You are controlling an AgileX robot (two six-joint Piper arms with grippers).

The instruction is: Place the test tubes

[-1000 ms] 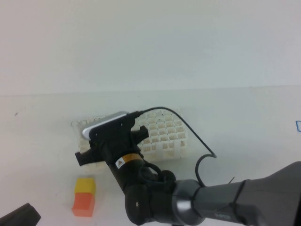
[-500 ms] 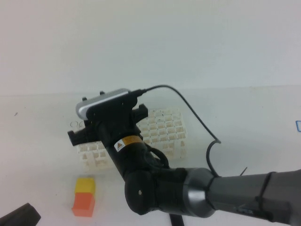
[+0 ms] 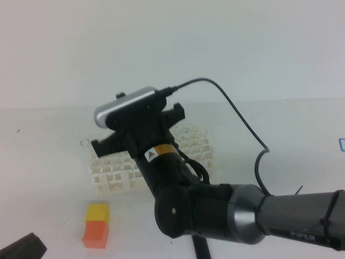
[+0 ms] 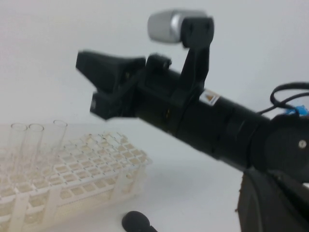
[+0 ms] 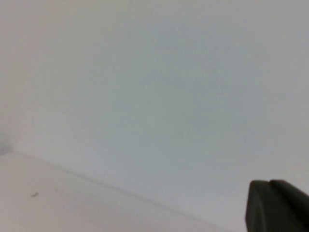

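A white grid rack point(image 3: 197, 156) stands mid-table, partly behind my right arm. In the left wrist view the rack point(image 4: 96, 169) holds three clear empty test tubes point(image 4: 35, 140) upright at one end. One tube rim point(image 3: 84, 143) shows at the rack's left corner in the high view. My right gripper point(image 3: 99, 147) hangs above the rack's left part, pointing away from the camera. From the left wrist view, no tube shows in the right gripper point(image 4: 104, 82). My left gripper point(image 3: 21, 248) rests low at the table's front left corner.
A yellow block just behind an orange block point(image 3: 97, 224) stands in front of the rack's left end. A small dark round object point(image 4: 137, 222) lies on the table near the rack. A black cable point(image 3: 242, 118) arcs over the rack's right side.
My right arm has risen and swung a little to the right, so more of the rack's left front now shows below it. The left arm has stayed put.
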